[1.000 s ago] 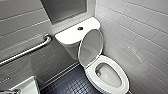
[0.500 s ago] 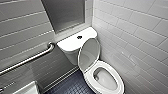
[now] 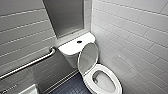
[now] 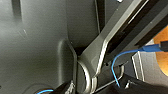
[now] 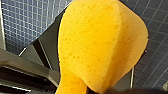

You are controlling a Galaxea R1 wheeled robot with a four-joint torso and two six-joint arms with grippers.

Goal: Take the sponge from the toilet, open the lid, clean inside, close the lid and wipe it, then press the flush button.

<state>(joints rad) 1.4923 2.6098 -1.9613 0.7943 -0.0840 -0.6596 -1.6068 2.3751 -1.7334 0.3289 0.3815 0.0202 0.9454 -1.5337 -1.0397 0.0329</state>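
The white toilet point(image 3: 75, 53) stands in a corner. Its lid point(image 3: 87, 57) is raised upright and leans back against the tank. The oval seat and the open bowl point(image 3: 103, 80) show below it. A small dark flush button point(image 3: 79, 41) sits in the middle of the tank top. In the right wrist view the orange sponge point(image 5: 100, 45) shows large and close, pinched at its narrow end by my shut right gripper, above dark tiled floor. The left wrist view looks onto my own dark body panels and a blue cable.
A metal grab bar point(image 3: 27, 63) runs along the grey tiled wall on the left. White tiled wall point(image 3: 130, 37) stands close on the toilet's right. Dark blue tiled floor point(image 3: 72, 87) lies in front, with a white object point(image 3: 30, 90) at its lower left.
The whole head picture has shifted a little, so the toilet sits slightly lower in it: the camera moved. The lid stays raised.
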